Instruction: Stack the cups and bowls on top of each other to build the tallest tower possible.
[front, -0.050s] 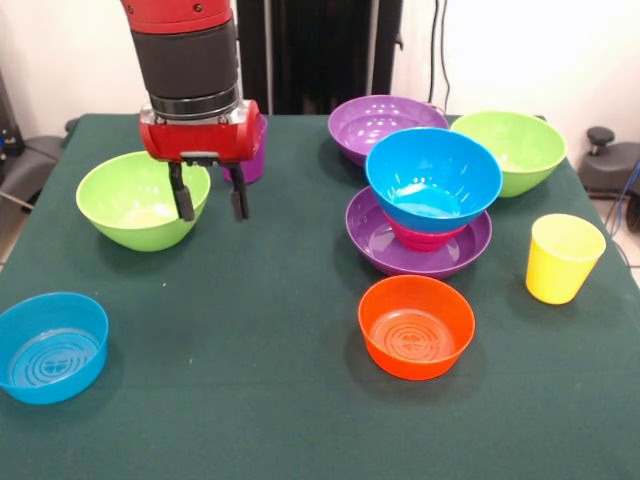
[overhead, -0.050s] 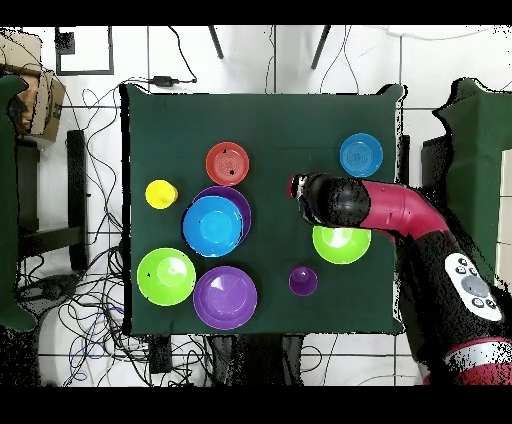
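Red arm (front, -0.050s: 190, 20); black wrist band; red end effector (front, -0.050s: 211, 205), black fingers.

The purple cup (front, -0.050s: 254, 150) is largely hidden behind the gripper's red housing in the front view. The red-pink bowl (front, -0.050s: 428, 238) is mostly covered by the large blue bowl (front, -0.050s: 433, 180) nested in it (only a band of its side is seen). At the lower left, the small blue bowl (front, -0.050s: 52, 346) is clipped by the frame's edge. In the overhead view, part of a lime green bowl (overhead, -0.050s: 341, 244) is masked by the arm.
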